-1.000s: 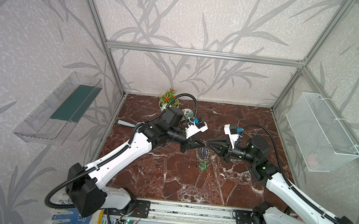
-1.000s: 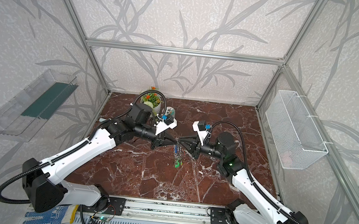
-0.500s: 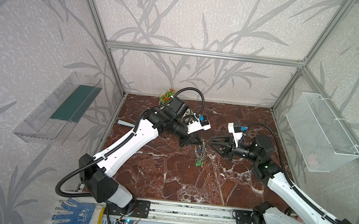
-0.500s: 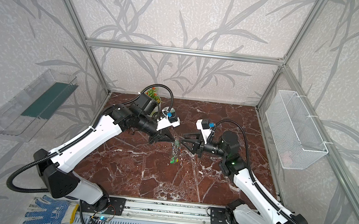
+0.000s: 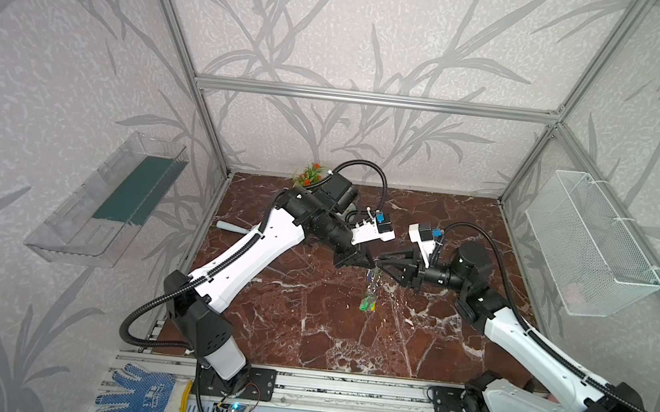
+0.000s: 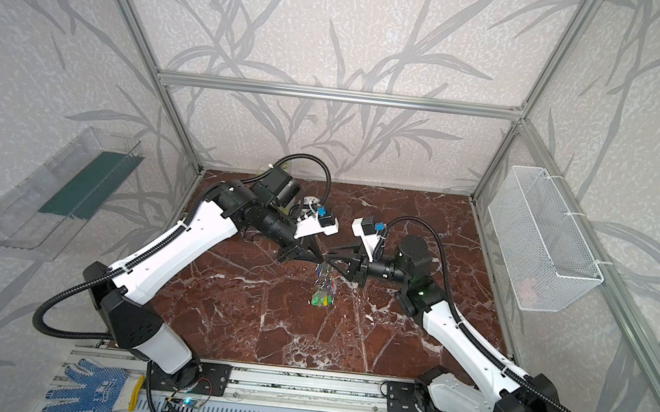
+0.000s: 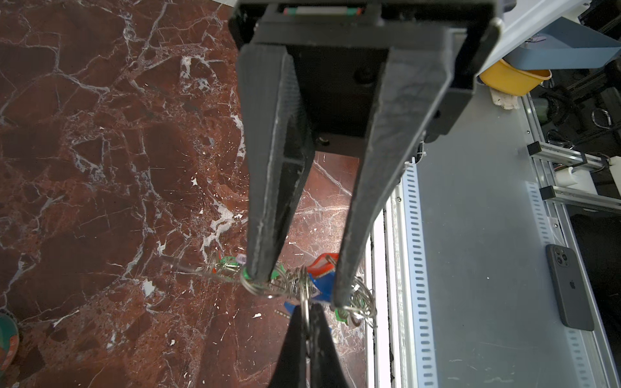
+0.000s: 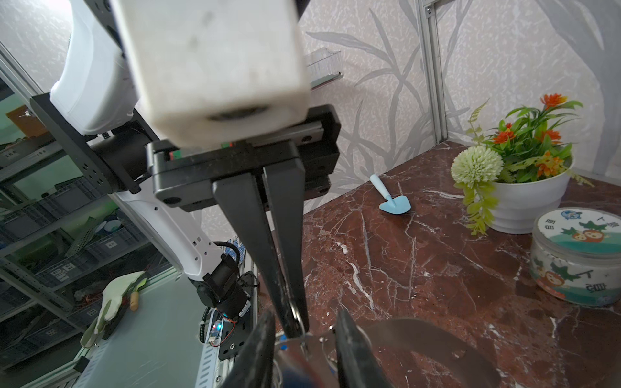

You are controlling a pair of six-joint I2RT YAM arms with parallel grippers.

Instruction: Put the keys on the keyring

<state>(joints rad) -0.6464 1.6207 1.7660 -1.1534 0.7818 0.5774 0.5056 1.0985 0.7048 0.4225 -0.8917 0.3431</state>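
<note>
Pinching a split ring [image 7: 305, 302], the closed left gripper [image 7: 307, 320] faces the right gripper [image 7: 298, 290], which seemingly clamps the keyring [image 8: 302, 351] edgewise.

A robotics lab: aluminium-framed test cell [image 5: 373, 98], storage racks of bins [image 8: 60, 235] alongside.

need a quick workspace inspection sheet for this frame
Surface: red-brown marble tabletop, white-veined; no spills seen.
Job's things: grey metal keyring raised off the tabletop; coloured plastic key tags dangle below it.
Clutter: white pot of artificial flowers, printed round jar, light-blue toy trowel, at the back and left edge.
Hands: left hand shut on a metal split ring; right hand flanks the keyring, jaws apart, grip unclear.
Cables: black corrugated conduits loop clear of the keyring.
Surroundings: clear plastic wall shelf, white wire basket, blue dotted glove by the rail.
</note>
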